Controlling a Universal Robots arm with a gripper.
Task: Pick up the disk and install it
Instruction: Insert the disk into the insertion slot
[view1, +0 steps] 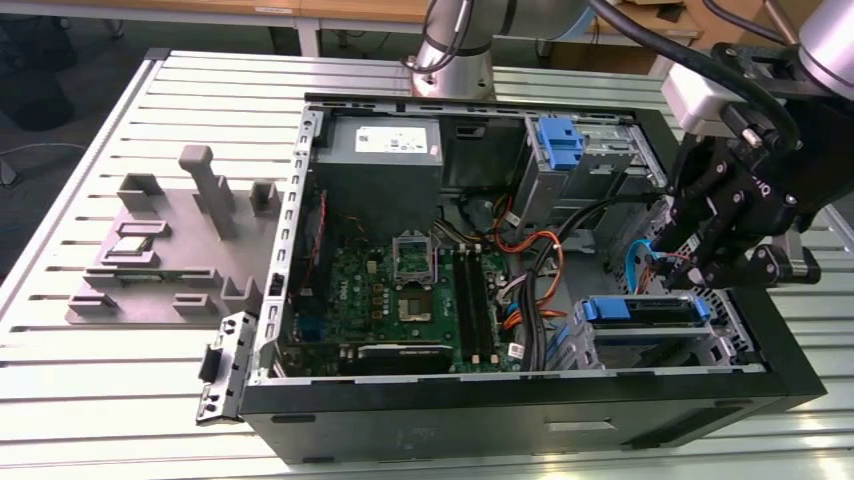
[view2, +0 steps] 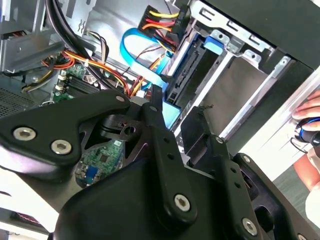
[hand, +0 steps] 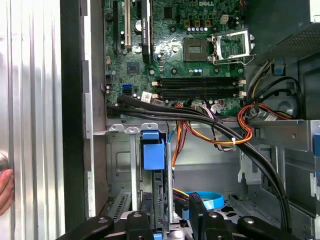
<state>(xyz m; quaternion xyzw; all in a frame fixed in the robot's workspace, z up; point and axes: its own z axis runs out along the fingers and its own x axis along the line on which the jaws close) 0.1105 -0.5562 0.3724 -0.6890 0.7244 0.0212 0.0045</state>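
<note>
The black end effector (view2: 178, 105) hung just above the drive cage of the open black computer case (view1: 534, 412), its fingers apart and clamped on nothing. The flat silver disk (view1: 643, 311), framed by its blue plastic carrier, sat in the metal drive cage at the near corner of the case, on the exterior view's right. I judge the installing nearly finished. The case held also a green motherboard (view1: 400, 290), a grey power-supply box (view1: 384, 150) and orange cables (hand: 210, 140).

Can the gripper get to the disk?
Probably yes. The gripper hangs right at the disk in its bay, the case is open on that side, and nothing seems to lie between them.
</note>
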